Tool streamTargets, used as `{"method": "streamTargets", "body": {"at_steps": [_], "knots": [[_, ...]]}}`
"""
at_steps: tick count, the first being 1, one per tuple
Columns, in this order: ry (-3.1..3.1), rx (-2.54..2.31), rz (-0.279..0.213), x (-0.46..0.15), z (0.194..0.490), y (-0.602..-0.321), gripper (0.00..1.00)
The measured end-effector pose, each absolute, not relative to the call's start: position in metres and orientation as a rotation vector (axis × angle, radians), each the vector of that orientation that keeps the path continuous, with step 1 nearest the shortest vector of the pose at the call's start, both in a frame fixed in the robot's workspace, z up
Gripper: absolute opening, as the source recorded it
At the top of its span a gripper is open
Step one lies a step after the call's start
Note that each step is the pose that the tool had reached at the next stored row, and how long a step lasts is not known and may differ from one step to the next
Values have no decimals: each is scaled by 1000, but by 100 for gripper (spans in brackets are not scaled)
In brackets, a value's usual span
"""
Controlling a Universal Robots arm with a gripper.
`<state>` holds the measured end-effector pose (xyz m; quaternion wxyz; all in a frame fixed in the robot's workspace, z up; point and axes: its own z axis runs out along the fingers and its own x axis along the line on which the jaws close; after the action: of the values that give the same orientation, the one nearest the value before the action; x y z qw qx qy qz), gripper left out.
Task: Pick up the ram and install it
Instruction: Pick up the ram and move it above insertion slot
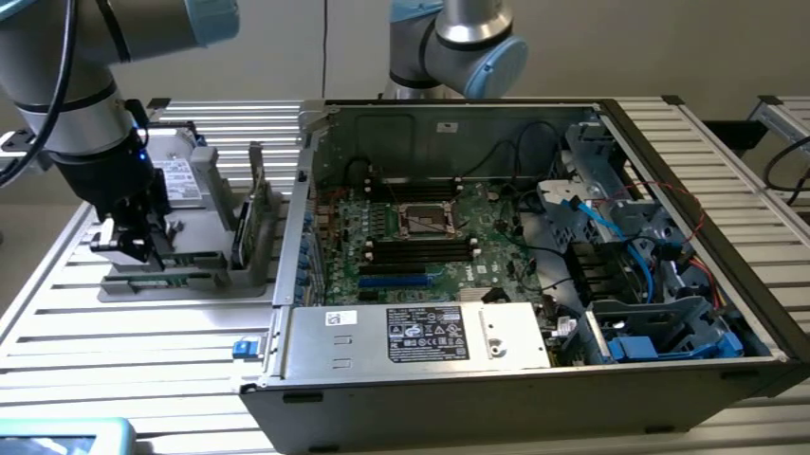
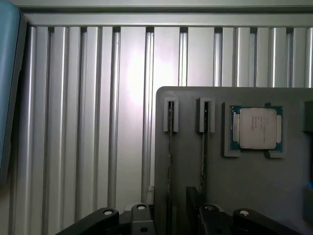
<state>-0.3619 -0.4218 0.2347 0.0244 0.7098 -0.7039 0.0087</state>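
The ram (image 2: 169,152) stands on edge in a slot of the grey holder (image 2: 244,186), seen as a thin dark line. A second thin stick (image 2: 204,147) stands in the neighbouring slot. My gripper (image 2: 171,218) is open just above the holder, and its fingers (image 2: 142,218) stand to either side of the first stick without touching it. In the exterior view the gripper (image 1: 127,242) hangs low over the near end of the holder (image 1: 190,284) on the exterior view's left, and the sticks are still partly visible.
A processor chip (image 2: 257,128) lies in a recess beside the slots. A silver hard drive (image 1: 177,178) and an upright green card (image 1: 262,223) stand further back on the holder. The open computer case (image 1: 708,190) with its motherboard (image 1: 418,237) lies beside it. A second arm (image 1: 456,47) stands behind.
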Motion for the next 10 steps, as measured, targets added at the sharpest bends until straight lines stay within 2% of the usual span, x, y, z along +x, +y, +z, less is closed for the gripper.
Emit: {"method": "streamTargets", "body": {"at_steps": [10], "knots": [[-2177,2195,36,-362,219,-421,39]]}}
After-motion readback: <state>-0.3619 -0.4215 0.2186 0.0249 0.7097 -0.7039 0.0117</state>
